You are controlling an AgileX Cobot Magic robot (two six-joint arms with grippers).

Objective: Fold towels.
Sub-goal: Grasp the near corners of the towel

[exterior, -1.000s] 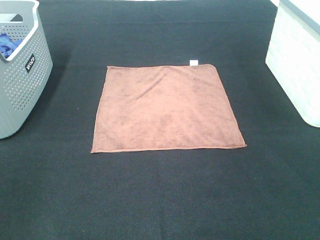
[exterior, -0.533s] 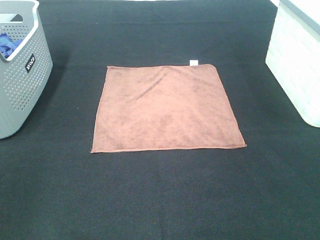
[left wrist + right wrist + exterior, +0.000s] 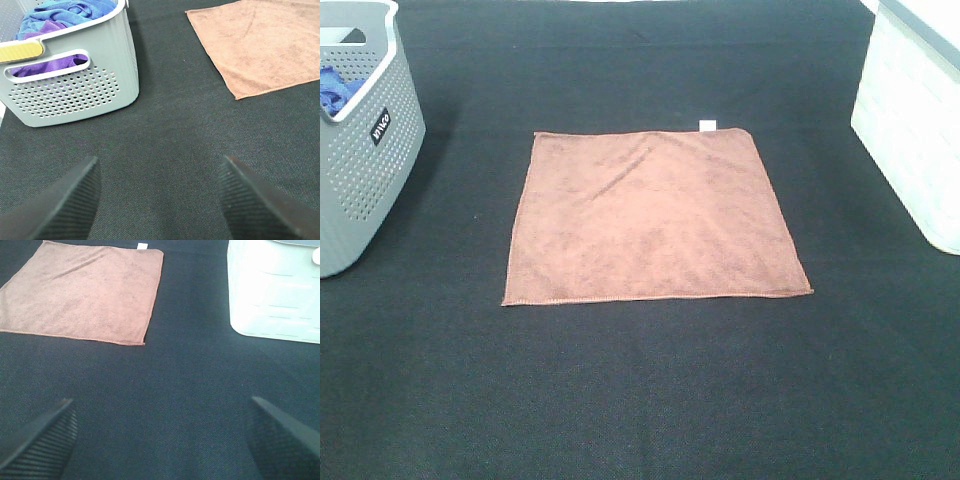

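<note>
A reddish-brown square towel (image 3: 652, 217) lies flat and unfolded on the black table, its small white tag (image 3: 708, 125) at the far edge. It also shows in the left wrist view (image 3: 260, 42) and the right wrist view (image 3: 85, 292). Neither gripper shows in the exterior high view. My left gripper (image 3: 157, 200) is open and empty over bare table, between the grey basket and the towel's near left corner. My right gripper (image 3: 160, 440) is open and empty over bare table, apart from the towel's near right corner.
A grey perforated basket (image 3: 360, 150) stands at the left edge with blue and purple cloths inside (image 3: 60, 15). A white bin (image 3: 915, 120) stands at the right edge, also in the right wrist view (image 3: 272, 290). Black table mat (image 3: 640, 390) lies all around.
</note>
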